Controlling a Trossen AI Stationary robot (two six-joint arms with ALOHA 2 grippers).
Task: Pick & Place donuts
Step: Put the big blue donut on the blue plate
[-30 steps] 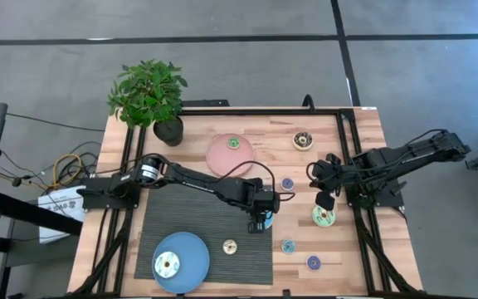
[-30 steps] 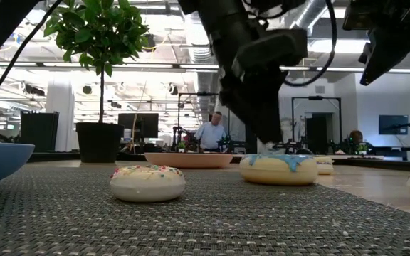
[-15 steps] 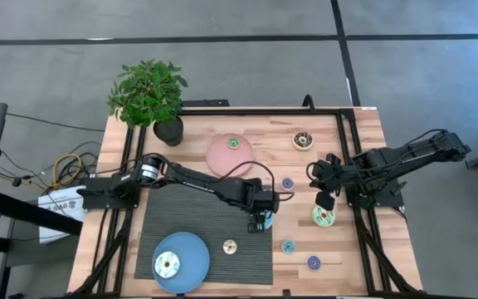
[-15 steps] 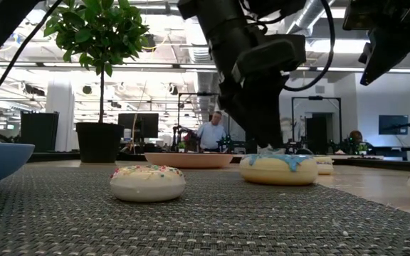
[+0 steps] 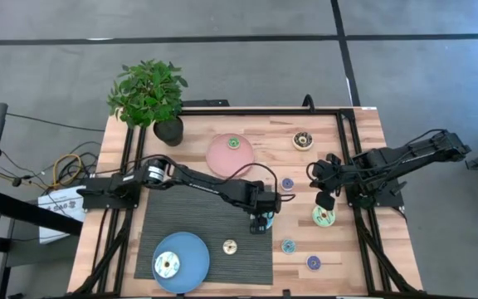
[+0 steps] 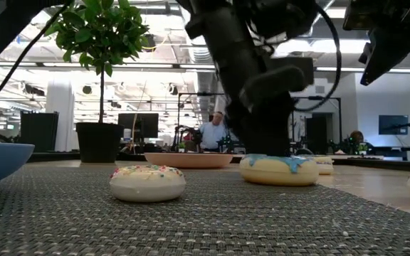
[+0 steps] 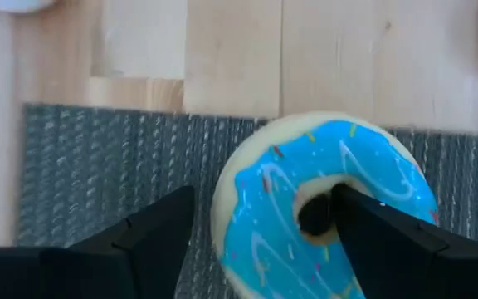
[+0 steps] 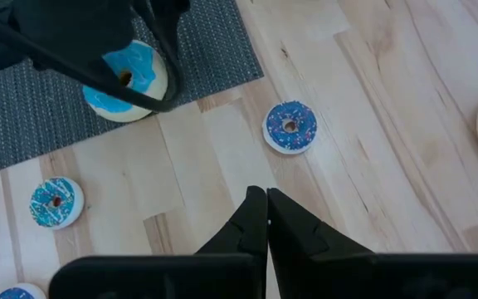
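Observation:
A blue-iced donut (image 7: 330, 199) lies on the grey mat's right edge (image 5: 265, 223). My left gripper (image 7: 262, 199) is open and low over it (image 6: 269, 139). One finger (image 7: 156, 232) stands outside the donut's rim and the other (image 7: 372, 232) is at its hole. My right gripper (image 8: 266, 195) is shut and hangs above the wood at the right (image 5: 323, 199), over a pale green donut (image 5: 324, 217). A cream donut (image 6: 147, 182) lies flat on the mat. My left gripper comes at the blue-iced donut from above, slanting down. It straddles one side of the ring (image 7: 247, 199), with one finger at the hole (image 7: 314, 212). The donut lies flat on the mat. Whether the fingers touch it I cannot tell.
A blue plate (image 5: 191, 249) at the near left holds one donut, and a pink plate (image 5: 218, 158) at the back holds a green one. A brown donut (image 5: 303, 140) and three small blue-purple ones (image 5: 288, 246) lie on the wood. A potted plant (image 5: 149, 95) stands at the far left.
My left gripper has sunk toward the blue-iced donut and now stands right at its top. The donut has not moved.

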